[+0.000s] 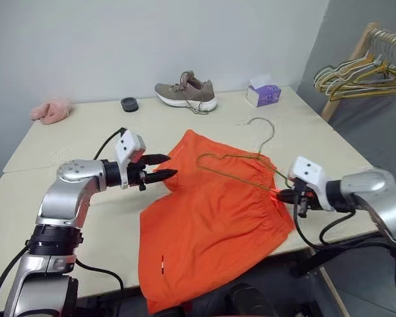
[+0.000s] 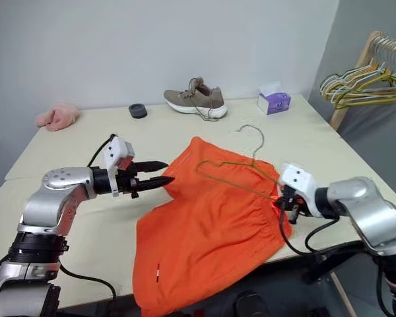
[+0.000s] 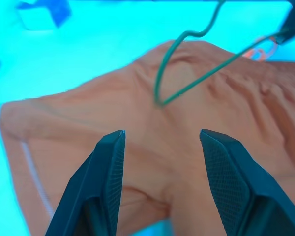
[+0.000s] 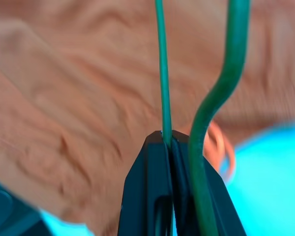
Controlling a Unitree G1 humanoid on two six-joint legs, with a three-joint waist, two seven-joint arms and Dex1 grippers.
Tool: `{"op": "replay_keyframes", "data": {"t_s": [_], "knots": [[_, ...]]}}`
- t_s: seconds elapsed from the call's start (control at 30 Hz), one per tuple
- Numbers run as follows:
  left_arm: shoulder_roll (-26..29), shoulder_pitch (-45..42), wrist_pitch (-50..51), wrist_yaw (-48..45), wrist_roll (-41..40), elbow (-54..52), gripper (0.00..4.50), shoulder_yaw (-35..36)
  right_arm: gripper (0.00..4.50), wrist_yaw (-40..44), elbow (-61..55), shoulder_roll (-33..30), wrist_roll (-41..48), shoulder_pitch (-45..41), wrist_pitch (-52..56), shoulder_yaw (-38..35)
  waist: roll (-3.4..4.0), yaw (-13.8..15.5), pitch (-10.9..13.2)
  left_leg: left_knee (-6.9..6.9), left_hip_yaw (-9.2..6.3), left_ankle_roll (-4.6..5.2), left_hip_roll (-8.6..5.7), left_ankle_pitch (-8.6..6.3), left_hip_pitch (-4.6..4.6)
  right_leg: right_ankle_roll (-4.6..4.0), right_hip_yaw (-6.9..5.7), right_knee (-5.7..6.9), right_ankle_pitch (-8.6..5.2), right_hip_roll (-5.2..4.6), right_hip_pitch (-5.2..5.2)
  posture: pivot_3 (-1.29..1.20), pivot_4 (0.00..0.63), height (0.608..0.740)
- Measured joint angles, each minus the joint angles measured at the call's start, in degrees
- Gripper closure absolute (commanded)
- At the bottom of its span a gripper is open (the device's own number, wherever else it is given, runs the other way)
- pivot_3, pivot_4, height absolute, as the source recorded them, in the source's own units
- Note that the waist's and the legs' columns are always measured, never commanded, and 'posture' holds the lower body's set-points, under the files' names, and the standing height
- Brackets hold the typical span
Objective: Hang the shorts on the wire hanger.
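The shorts (image 1: 208,224) lie flat on the table (image 1: 72,142), the lower edge hanging over the near edge. The right gripper (image 1: 282,193) is clenched on the wire hanger (image 1: 241,165), which lies across the shorts' waistband. The left gripper (image 1: 164,166) is released, fingers apart, just beside the shorts' left edge. Farther back stand a shoe (image 1: 187,92) and tissue box (image 1: 264,93).

I can see the lower hem of the shorts (image 1: 204,224); it is just inside the frame. The wire hanger (image 4: 163,73) blurs up close.
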Motion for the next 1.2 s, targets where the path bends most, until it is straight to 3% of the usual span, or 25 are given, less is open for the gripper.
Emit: {"op": "replay_keyframes", "data": {"t_s": [0.37,0.5,0.77,0.97,1.2], "knots": [[-0.3,2.4,-0.5,-6.4,-2.0,-3.9,1.96,-4.0,4.5,-4.0,-1.2,0.4,6.6,24.1,7.9,-23.8,-0.01,-0.8,0.0,0.07,0.13,0.01,0.06,0.01,0.08,0.02,0.16,0.0,-0.01,0.16,0.06,-0.33,0.033,0.74],[-0.2,2.4,-0.1,-9.1,-3.9,-5.1,1.96,-4.0,4.5,-4.6,-2.0,2.2,10.2,27.7,12.1,-28.9,0.01,-1.7,0.0,0.08,0.15,0.01,0.08,0.01,0.15,0.02,0.21,0.0,-0.01,0.2,0.12,-0.34,0.034,0.74],[-0.3,2.4,-2.3,-9.4,-2.7,-5.2,1.96,-5.1,4.5,-6.0,-2.3,2.9,15.7,29.3,16.6,-30.4,0.01,-3.4,0.0,0.02,0.17,0.01,0.1,0.01,0.14,0.03,0.29,-0.06,-0.02,0.24,0.1,-0.33,0.035,0.74],[-0.3,1.8,-3.1,-8.7,-1.6,-4.8,1.96,-5.3,4.5,-6.2,-1.8,2.3,19.8,23.4,19.6,-24.2,0.0,-3.5,0.0,0.02,0.17,0.01,0.1,0.0,0.13,0.03,0.29,-0.07,-0.02,0.26,0.09,-0.31,0.038,0.74],[-0.1,2.1,-4.3,-7.2,-0.9,-3.8,1.96,-5.2,4.5,-4.5,2.0,-2.8,22.7,17.8,19.8,-19.1,-0.01,-3.2,0.0,0.02,0.18,0.01,0.1,0.0,0.12,0.03,0.3,-0.08,-0.02,0.26,0.08,-0.29,0.037,0.74]]}}
